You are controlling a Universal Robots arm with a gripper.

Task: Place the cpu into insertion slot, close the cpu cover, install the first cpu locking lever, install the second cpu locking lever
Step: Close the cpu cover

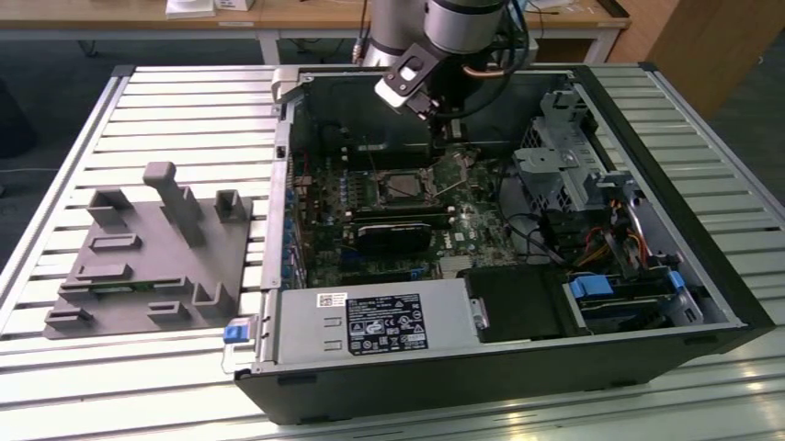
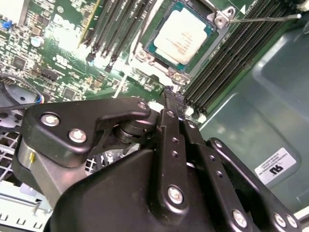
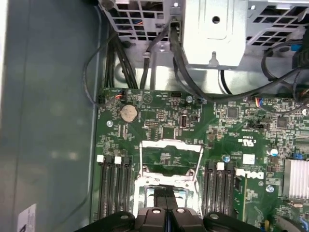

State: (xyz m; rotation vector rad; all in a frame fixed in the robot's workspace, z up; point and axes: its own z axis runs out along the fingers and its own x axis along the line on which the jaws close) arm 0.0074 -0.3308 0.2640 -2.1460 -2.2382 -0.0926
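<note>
The cpu [image 2: 181, 36], a silvery square with green edges, lies in the insertion slot [image 1: 399, 188] of the green motherboard. In the first wrist view the cpu cover [image 3: 171, 143], a thin metal frame, stands raised over the socket. A thin locking lever [image 2: 260, 18] sticks out sideways from the socket corner; the exterior view shows this lever [image 1: 457, 188] angled up. My gripper [image 2: 169, 94] hovers just beside the socket, fingers pressed together with nothing between them. In the exterior view the gripper [image 1: 443, 147] hangs above the socket's far side, and its fingertips [image 3: 166, 198] are over the socket's edge.
Black memory slots [image 2: 227, 63] flank the socket on both sides. A finned heatsink [image 3: 295, 176], loose cables [image 3: 145, 58] and a metal drive cage [image 1: 552, 165] crowd the case. A grey fixture block [image 1: 147, 248] sits on the slatted table at the exterior view's left.
</note>
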